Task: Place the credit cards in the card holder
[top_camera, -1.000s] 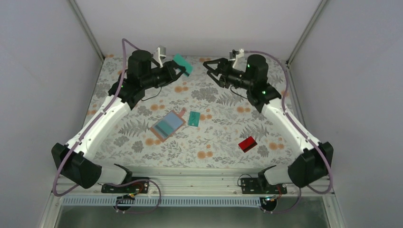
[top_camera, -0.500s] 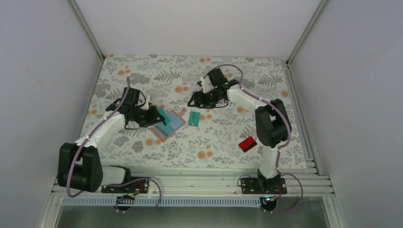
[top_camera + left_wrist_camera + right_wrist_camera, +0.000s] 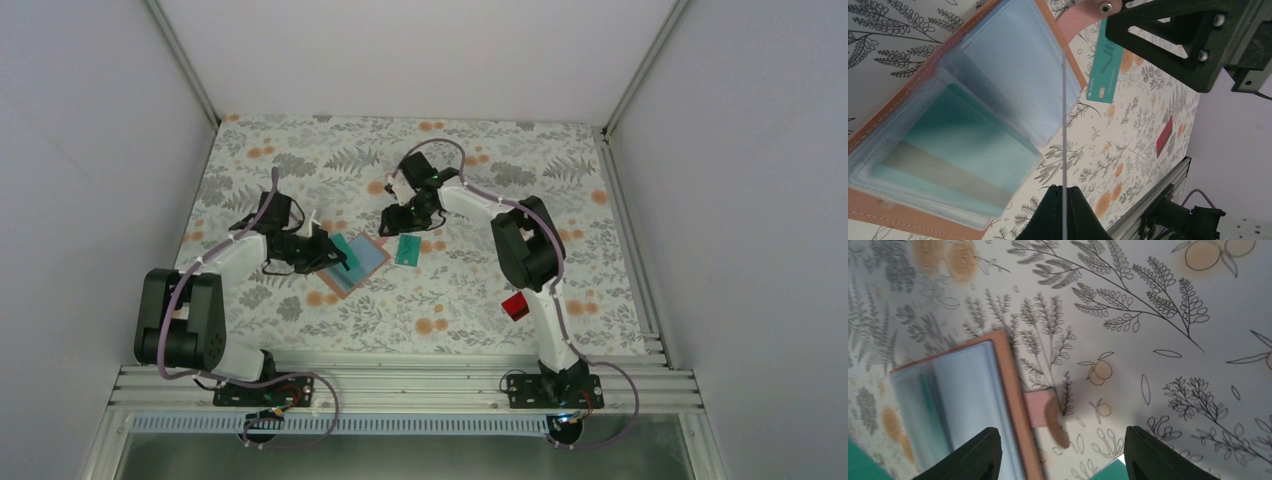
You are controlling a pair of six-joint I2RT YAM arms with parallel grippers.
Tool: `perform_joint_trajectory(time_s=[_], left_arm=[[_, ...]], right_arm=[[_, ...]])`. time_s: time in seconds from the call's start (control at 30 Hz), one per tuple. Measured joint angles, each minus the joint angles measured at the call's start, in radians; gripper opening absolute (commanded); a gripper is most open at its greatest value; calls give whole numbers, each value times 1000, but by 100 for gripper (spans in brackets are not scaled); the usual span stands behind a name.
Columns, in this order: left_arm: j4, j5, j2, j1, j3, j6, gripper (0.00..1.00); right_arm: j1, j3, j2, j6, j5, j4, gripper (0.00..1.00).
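Floral counter (image 3: 300,150) carries the open card holder (image 3: 367,262) at its centre. Left tool (image 3: 330,257) is clamped on a teal card (image 3: 345,246), edge-on over the sleeves. Right tool (image 3: 393,222) hangs spread and empty above the holder's strap. A second teal card (image 3: 408,249) lies just beside.

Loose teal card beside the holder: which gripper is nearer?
Right. The right gripper hovers just beyond the loose teal card, by the tab of the card holder; the left gripper sits across the holder, gripping a second teal card.

Table (image 3: 450,300): card holder (image 3: 368,258), credit cards (image 3: 408,250)
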Motion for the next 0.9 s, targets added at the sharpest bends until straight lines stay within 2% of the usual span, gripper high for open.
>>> perform_joint_trajectory(time_s=[0.2,0.33,0.4,0.63,0.9], left_arm=[[32,28,25,13,-26,0,2],[74,42,47,20,-51,-8,2],[93,50,61,21,-66,-16,2],[195,71,90,26,-124,-71,2],[305,81,138,26,-153,-161,2]], right_arm=[[6,47,57,-15,-6,-6,39],[13,61,76,-27,-8,0,12],[14,61,84,-23,-8,0,5],[15,48,87,-21,-8,6,4],[14,-60,32,46,-47,47,4]])
